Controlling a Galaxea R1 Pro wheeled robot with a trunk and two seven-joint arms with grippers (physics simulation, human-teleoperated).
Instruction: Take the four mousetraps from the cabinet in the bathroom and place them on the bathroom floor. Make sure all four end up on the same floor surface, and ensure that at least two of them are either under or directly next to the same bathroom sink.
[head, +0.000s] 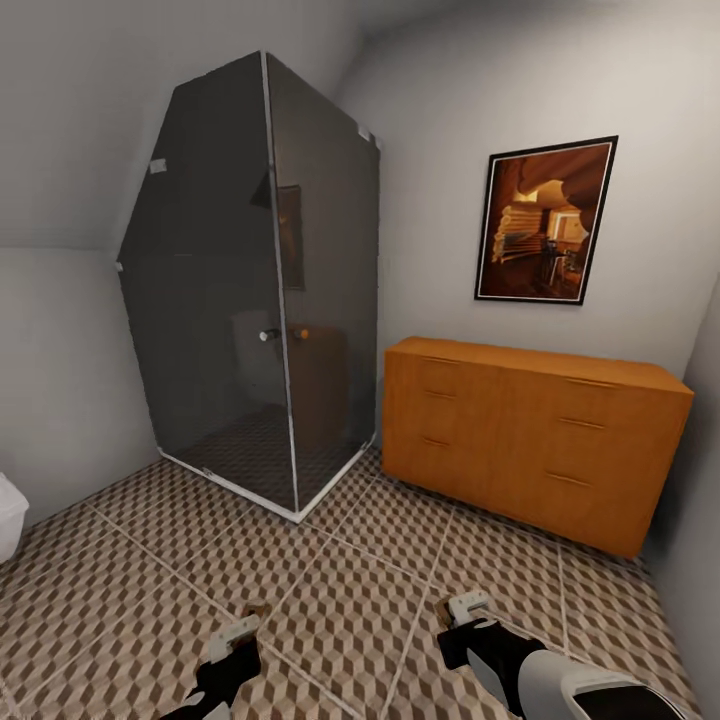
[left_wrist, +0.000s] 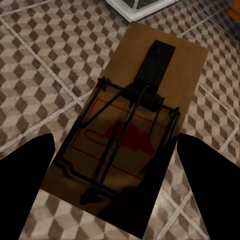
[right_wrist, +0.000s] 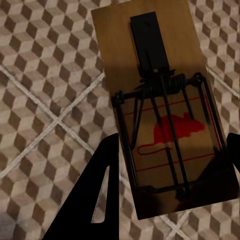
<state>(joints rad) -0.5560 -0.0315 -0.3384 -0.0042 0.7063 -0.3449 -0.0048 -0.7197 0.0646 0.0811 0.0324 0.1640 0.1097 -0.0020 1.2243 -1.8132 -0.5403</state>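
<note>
My left gripper is shut on a mousetrap, a tan board with a black spring bar, held above the bathroom floor. In the left wrist view the gripper has a dark finger at each long edge of the board. My right gripper is shut on a second mousetrap, which fills the gap between the fingers of this gripper. The orange-brown cabinet stands against the far wall ahead on the right, its drawers closed. The bathroom sink is out of view.
A dark glass shower enclosure fills the far left corner, its white base close ahead of the left gripper. A framed picture hangs above the cabinet. A white fixture edge shows at the far left. Open tiled floor lies between me and the cabinet.
</note>
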